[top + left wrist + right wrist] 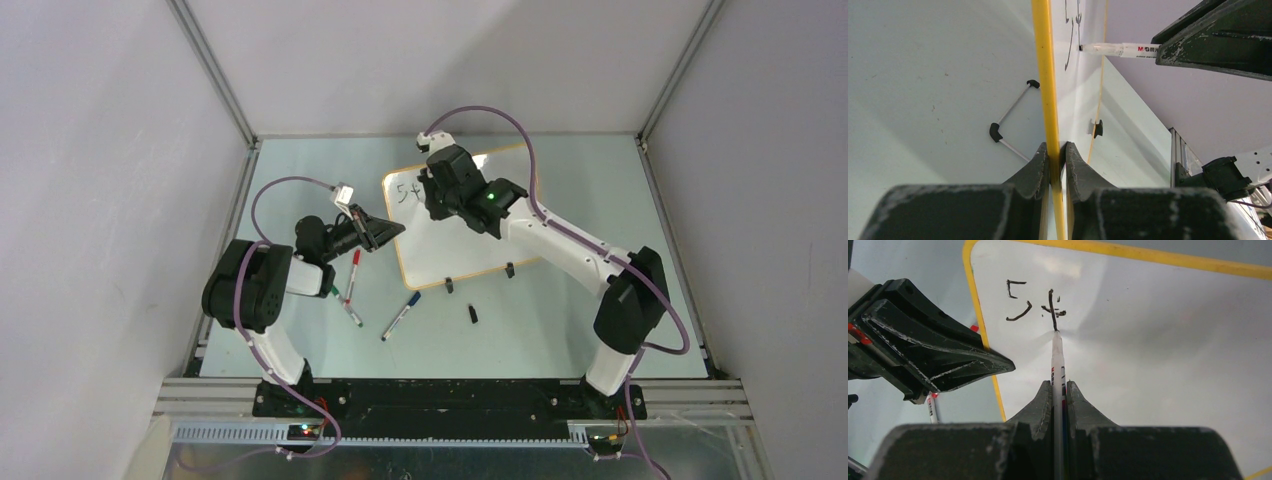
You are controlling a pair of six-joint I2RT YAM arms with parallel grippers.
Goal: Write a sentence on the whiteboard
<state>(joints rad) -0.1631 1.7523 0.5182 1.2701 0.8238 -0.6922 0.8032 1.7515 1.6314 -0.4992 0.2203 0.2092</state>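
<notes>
I count one whiteboard (470,250) carrying two written characters (1038,302). Three loose markers (400,317) on the table (560,320), one held marker (1057,360), one black cap (472,313).

The whiteboard (470,250) is a glossy white rectangle with rounded corners and a thin orange-yellow rim. It sits toward the far middle of the table, turned a little so its near edge climbs away to the right. Two small black clips (449,285) stick out from that near edge. The sentence (1035,302) is barely begun: thin black marker strokes in the board's far left corner, an angular "S" that looks much like a 5, with a crossed "t" just beside it. The rest of the board is bare white.
</notes>
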